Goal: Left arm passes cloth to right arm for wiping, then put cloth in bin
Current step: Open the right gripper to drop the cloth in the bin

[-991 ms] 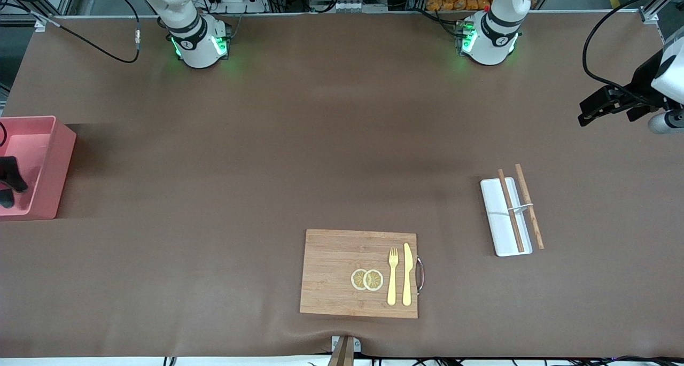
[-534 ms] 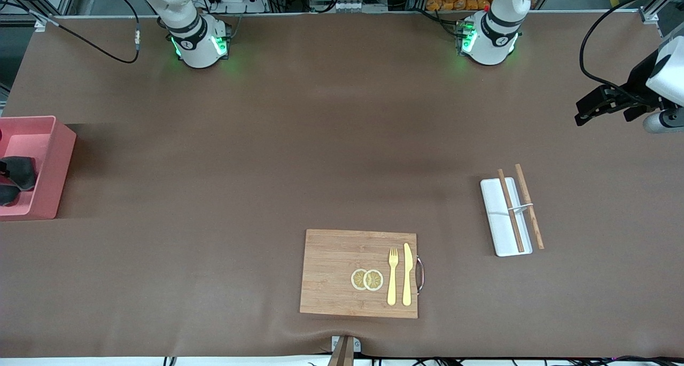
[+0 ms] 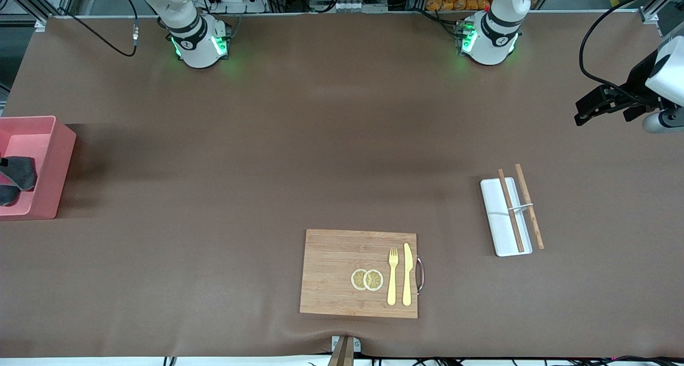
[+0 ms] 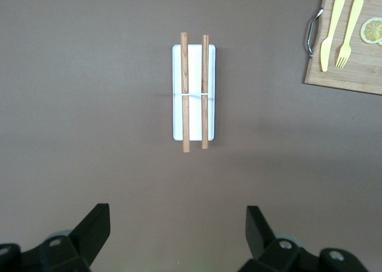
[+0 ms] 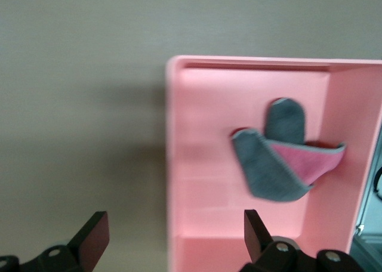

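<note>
- Cloth: grey with a pink inner face, lying crumpled inside the bin, on its floor. No gripper touches it. In the front view it shows as a dark lump in the bin at the right arm's end of the bench.
- Right gripper: hangs over the bin's wall, fingers spread wide, nothing between them. Out of sight in the front view.
- Left gripper: spread and empty, up over the left arm's end of the bench, looking down on the white tray with two wooden sticks laid across it. This arm waits.
- Judgement: the final step, cloth in bin, looks complete. Handover and wiping cannot be checked from here.
- Left to do: probably only drawing the right arm clear of the bin.
</note>
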`<state>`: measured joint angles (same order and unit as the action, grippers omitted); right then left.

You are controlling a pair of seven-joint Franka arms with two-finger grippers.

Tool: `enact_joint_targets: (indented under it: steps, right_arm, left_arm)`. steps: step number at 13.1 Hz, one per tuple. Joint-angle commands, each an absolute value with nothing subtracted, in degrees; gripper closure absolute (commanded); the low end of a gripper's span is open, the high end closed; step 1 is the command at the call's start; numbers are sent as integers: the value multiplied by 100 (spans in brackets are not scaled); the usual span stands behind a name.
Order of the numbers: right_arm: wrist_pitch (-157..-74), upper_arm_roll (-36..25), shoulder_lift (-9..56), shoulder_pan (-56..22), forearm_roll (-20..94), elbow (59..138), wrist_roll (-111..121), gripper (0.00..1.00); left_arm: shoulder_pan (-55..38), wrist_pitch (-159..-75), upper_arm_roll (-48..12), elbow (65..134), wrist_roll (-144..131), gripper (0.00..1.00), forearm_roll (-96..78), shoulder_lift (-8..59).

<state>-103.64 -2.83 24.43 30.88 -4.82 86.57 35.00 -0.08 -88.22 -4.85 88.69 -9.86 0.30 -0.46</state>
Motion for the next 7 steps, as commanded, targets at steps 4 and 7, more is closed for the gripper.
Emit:
enact_joint_targets:
  steps: [4, 7]
  right_arm:
    - [-8852, -308, 1477, 1664, -141, 8842, 1463, 0]
    - [-8692, -308, 1179, 785, -132, 8877, 373, 0]
  left_arm:
    - [9, -8859, -483, 8947, -958, 0, -53, -176]
    - [18, -8842, -483, 8938, -879, 0, -53, -167]
